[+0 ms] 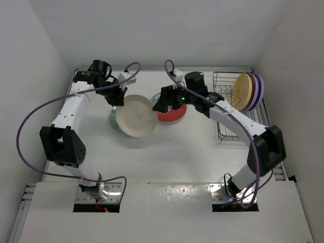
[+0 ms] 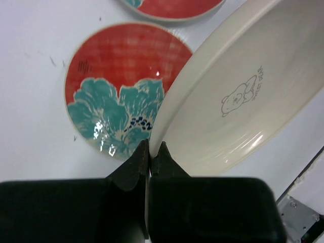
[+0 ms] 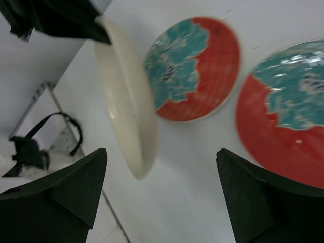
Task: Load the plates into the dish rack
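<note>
The left gripper is pinched tight on the rim of the cream plate, its two fingers meeting on the plate's near edge. The plate is held tilted, clear of the counter, and shows a small bear drawing on its face. Partly under it, a red plate with a teal flower lies flat on the counter, left of the middle and toward the far edge. A second red plate lies flat just to the right of the first, about midway along the far edge. The right gripper hangs above these plates with its jaws spread wide and nothing between them, close to the cream plate's free edge. The dish rack sits in the far right corner. A yellow-orange plate and two lavender plates stand upright at its far end.
</note>
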Controlling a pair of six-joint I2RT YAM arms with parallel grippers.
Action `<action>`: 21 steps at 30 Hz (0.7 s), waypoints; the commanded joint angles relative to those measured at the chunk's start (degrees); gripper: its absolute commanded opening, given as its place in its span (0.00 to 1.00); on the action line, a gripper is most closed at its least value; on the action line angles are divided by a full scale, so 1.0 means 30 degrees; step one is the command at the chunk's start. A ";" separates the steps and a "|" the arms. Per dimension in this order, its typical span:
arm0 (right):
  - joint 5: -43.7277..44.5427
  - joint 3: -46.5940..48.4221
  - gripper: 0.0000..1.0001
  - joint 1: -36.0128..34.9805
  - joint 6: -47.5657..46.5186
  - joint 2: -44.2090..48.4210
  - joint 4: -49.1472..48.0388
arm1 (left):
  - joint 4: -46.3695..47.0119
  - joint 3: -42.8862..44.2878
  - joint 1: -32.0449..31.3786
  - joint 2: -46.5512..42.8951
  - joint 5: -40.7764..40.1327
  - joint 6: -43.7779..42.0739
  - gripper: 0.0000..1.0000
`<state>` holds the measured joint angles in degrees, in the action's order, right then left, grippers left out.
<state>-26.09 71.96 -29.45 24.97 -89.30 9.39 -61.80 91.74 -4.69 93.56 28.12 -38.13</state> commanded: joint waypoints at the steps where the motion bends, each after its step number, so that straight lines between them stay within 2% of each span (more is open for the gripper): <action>1: -0.2350 0.1266 0.87 -0.1138 0.1346 -0.0843 -0.1928 | 0.0590 0.1086 -0.0781 -0.0044 -0.0055 0.1636 0.00; 3: -0.2350 0.0975 0.87 -0.1635 0.1315 -0.1141 -0.1928 | 0.0766 0.1291 -0.1015 -0.0044 -0.0057 0.1636 0.00; 6: -0.2466 0.0682 0.75 -0.1900 0.1783 -0.2048 -0.2337 | 0.0766 0.1293 -0.1220 -0.0423 0.0528 0.1636 0.00; 7: -0.2496 0.0709 0.57 -0.1988 0.1871 -0.2370 -0.2338 | 0.0766 0.1293 -0.1220 -0.0424 0.0732 0.1636 0.00; 9: -0.2496 0.1116 0.36 -0.1989 0.2018 -0.2809 -0.2134 | 0.0766 0.1469 -0.1220 -0.0424 0.0734 0.1636 0.00; 10: -0.2438 0.1206 0.17 -0.1989 0.2018 -0.2784 -0.1756 | 0.0766 0.1469 -0.1220 -0.0424 0.0734 0.1839 0.00; 12: -0.1796 0.1208 0.01 -0.1844 0.1960 -0.2319 -0.1752 | 0.0766 0.1469 -0.1220 -0.0424 0.0560 0.1841 0.00; 14: -0.0339 0.0974 0.00 -0.1668 0.1813 -0.1877 -0.1752 | 0.0940 0.1643 -0.1220 -0.0424 -0.0021 0.2454 0.03; 15: 0.0049 0.0770 0.00 -0.1435 0.1668 -0.1150 -0.1723 | 0.1145 0.1645 -0.1220 -0.0424 -0.0201 0.2688 0.14; 16: 0.0865 0.0681 0.00 -0.1230 0.1579 -0.0882 -0.1752 | 0.1147 0.1848 -0.1017 -0.0424 -0.0203 0.3038 0.54; 18: 0.2216 0.0446 0.00 -0.0760 0.1346 0.0254 -0.1490 | 0.1379 0.2024 -0.0636 -0.0424 -0.0203 0.3479 0.97; 21: 0.5403 0.0709 0.00 0.0294 0.0731 0.1638 -0.0408 | 0.2258 0.2202 0.0212 -0.0630 0.0002 0.4796 1.00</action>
<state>-19.29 72.38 -31.53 28.42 -91.79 9.65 -59.20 95.85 -6.37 93.73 27.44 -27.83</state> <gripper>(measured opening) 0.124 0.995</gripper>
